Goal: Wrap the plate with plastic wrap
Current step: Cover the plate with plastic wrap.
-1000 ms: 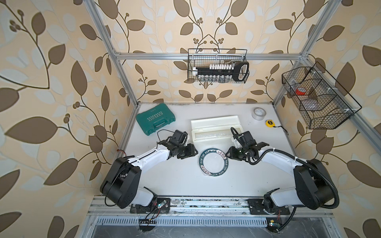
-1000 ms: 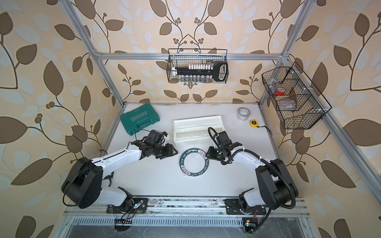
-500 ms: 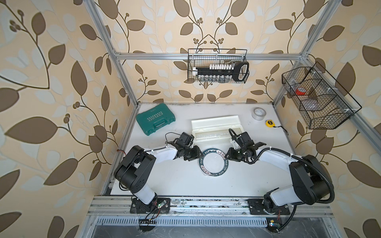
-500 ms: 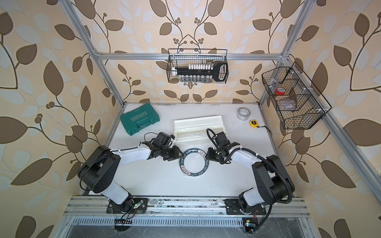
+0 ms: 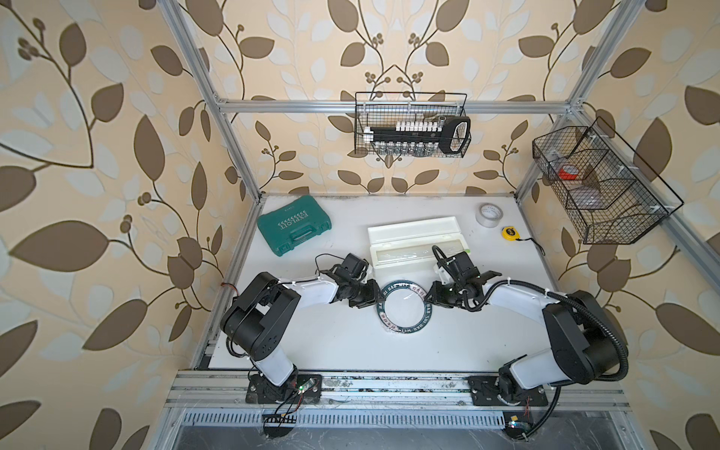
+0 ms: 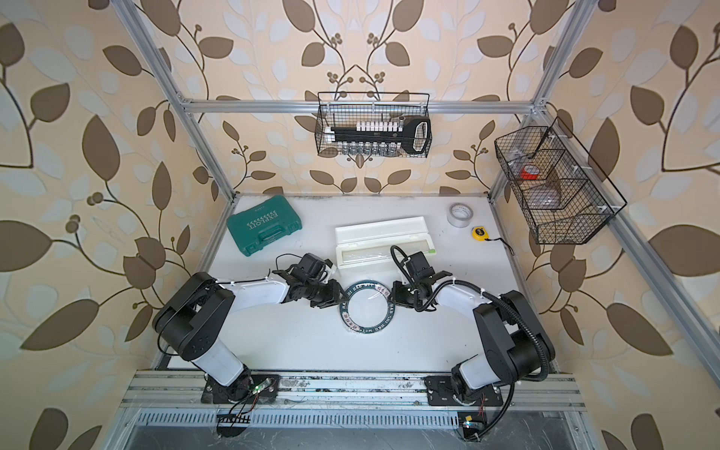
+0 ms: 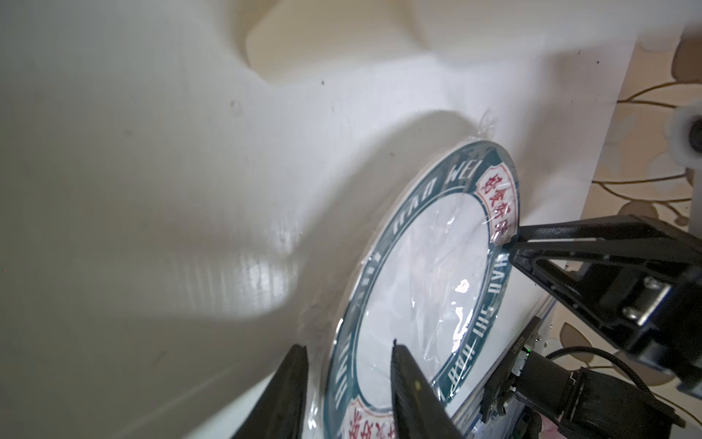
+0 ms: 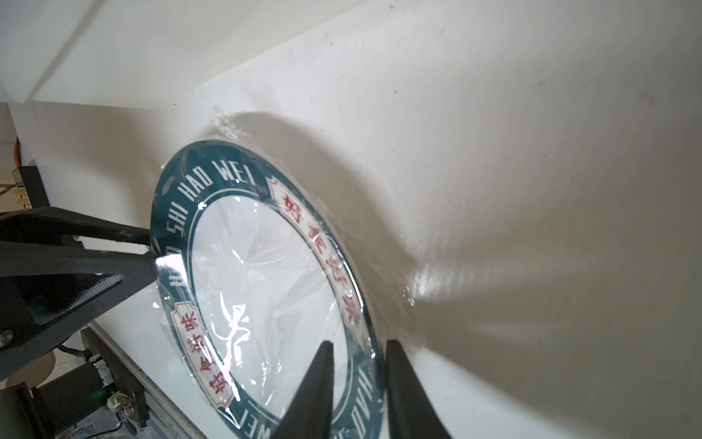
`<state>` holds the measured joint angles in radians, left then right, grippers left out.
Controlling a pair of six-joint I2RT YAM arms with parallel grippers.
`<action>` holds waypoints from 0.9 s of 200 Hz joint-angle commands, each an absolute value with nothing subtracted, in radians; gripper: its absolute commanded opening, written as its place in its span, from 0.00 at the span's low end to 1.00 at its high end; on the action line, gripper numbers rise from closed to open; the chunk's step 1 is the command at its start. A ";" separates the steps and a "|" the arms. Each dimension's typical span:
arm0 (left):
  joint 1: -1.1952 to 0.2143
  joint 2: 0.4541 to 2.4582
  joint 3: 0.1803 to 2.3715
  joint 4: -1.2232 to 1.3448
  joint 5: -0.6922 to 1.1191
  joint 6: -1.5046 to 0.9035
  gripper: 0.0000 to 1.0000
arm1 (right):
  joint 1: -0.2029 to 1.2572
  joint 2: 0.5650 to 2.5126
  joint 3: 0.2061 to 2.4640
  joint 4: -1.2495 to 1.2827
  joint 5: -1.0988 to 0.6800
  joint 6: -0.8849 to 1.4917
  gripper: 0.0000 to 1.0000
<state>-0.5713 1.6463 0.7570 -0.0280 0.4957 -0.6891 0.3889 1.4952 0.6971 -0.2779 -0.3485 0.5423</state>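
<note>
Plate [image 5: 405, 332] between left hand [image 5: 377, 300] and right hand [image 5: 428, 300]

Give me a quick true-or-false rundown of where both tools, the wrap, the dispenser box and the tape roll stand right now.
1. The plastic wrap lies over the plate. True.
2. The left tool is over the green case. False: its jaws straddle the plate's rim; the green case lies apart, at the far left.
3. The right tool has its jaws either side of the plate's opposite rim. True.
4. The dispenser box is closed. False: its lid stands open, just behind the plate.
5. The tape roll sits on the plate. False: it stands near the far right corner, beside the yellow tape measure.
</note>
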 commanded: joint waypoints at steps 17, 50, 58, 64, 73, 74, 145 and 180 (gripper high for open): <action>-0.598 1.692 0.719 0.095 0.564 -0.740 0.32 | 0.394 1.520 0.672 -0.224 -0.400 0.580 0.23; -0.588 1.674 0.740 0.043 0.548 -0.715 0.31 | 0.394 1.512 0.677 -0.240 -0.390 0.572 0.23; -0.576 1.659 0.744 0.014 0.540 -0.700 0.33 | 0.389 1.504 0.682 -0.252 -0.384 0.564 0.23; -0.566 1.645 0.745 0.000 0.536 -0.692 0.35 | 0.387 1.496 0.683 -0.259 -0.379 0.560 0.24; -0.552 1.627 0.745 -0.025 0.528 -0.681 0.40 | 0.380 1.485 0.687 -0.269 -0.377 0.553 0.26; -0.551 1.626 0.746 -0.030 0.526 -0.680 0.41 | 0.378 1.483 0.688 -0.271 -0.377 0.552 0.26; -0.468 1.488 0.782 -0.317 0.460 -0.618 0.60 | 0.343 1.352 0.753 -0.409 -0.347 0.461 0.62; -0.469 1.253 0.774 -0.380 0.393 -0.567 0.64 | 0.344 1.159 0.733 -0.373 -0.141 0.436 0.71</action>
